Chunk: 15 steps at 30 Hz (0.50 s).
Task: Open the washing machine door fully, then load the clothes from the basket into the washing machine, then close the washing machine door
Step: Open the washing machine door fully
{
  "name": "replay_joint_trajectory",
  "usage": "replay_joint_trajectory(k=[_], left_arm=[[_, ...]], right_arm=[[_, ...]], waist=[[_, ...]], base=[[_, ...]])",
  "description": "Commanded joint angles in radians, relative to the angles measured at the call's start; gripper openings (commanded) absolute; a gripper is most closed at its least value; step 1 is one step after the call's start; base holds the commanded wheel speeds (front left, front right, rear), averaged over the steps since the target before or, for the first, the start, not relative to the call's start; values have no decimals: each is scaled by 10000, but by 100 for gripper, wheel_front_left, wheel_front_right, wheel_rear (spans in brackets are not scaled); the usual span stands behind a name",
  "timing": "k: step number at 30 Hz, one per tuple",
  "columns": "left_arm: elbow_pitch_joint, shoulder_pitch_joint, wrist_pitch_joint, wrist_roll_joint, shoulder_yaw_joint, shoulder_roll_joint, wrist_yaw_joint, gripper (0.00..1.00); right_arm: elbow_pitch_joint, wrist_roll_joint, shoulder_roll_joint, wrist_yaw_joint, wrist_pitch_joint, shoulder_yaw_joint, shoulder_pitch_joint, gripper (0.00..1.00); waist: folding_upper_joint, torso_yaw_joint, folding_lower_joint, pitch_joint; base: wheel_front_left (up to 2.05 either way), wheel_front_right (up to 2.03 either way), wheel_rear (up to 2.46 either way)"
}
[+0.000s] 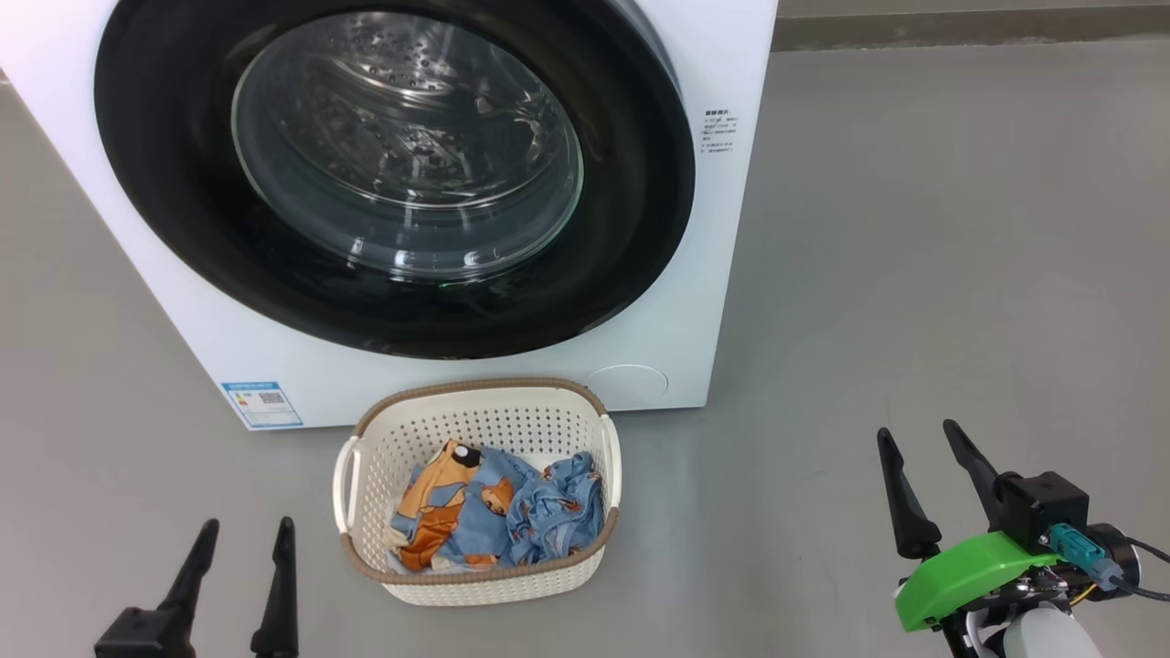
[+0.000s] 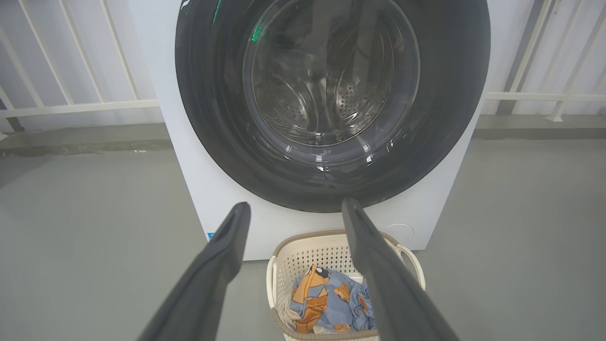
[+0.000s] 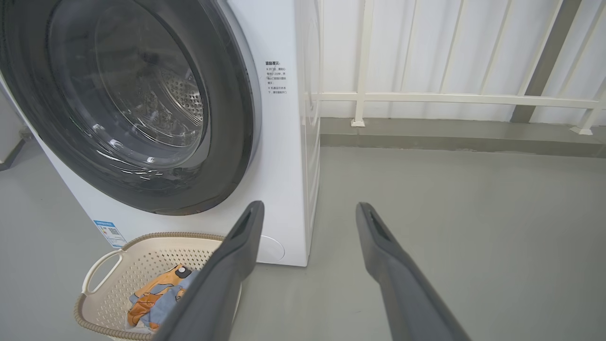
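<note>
White washing machine (image 1: 704, 274); its door (image 1: 402, 174) has a glossy black rim around clear glass. Cream basket (image 1: 498, 428), dotted with holes, brown woven rim. Light-blue clothes (image 1: 498, 519) printed with orange and cream figures. Grey floor (image 1: 932, 274).

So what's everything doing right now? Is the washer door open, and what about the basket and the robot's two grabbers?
Round black-rimmed glass washing machine door: shut.
Cream perforated plastic basket: upright on the floor, holding the clothes.
Light-blue and orange printed clothes: crumpled inside the basket.
Left gripper: jaws open, holding nothing.
Right gripper: jaws open, holding nothing.
</note>
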Motion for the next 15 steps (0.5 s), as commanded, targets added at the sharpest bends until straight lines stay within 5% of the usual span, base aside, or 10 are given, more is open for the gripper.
replay_joint_trajectory(k=[1, 15], left_arm=[[-313, -198, -65, 108, 270, 88, -23, 100], [-646, -62, -65, 33, -59, -43, -25, 100]], right_arm=[[-260, 94, 30, 16, -120, 195, -412, 100], [-419, 811, -168, 16, -120, 314, -1909, 100]], waist=[[0, 32, 0, 26], [0, 273, 0, 457]], base=[[0, 0, 0], [0, 0, 0]])
